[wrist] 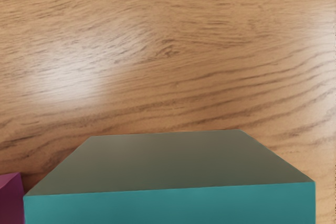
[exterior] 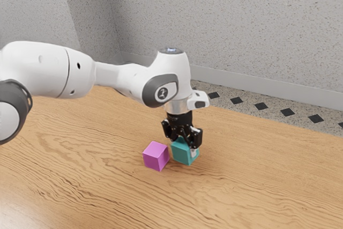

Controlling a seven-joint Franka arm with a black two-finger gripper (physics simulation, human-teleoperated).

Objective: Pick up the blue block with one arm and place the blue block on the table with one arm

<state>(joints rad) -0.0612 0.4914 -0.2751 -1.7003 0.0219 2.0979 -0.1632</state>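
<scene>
Blue blk point(wrist: 170, 166) under hand point(exterior: 186, 147), can't tell if gripped, purple blk point(exterior: 155, 156) just beside

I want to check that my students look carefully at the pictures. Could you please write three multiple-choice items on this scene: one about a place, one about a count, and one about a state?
1. In the exterior view, where is the pink block relative to the teal block?
A. To its left
B. To its right
C. On top of it

2. How many blocks are there?
A. One
B. Four
C. Two

3. How does the pink block stand?
A. Balanced on one corner
B. Flat on the table
C. Hanging in the air

1: A, the exterior view shows it left of the teal one.
2: C, one pink and one teal block are seen.
3: B, its base sits level on the wood, while the gripper is at the teal block.
</scene>
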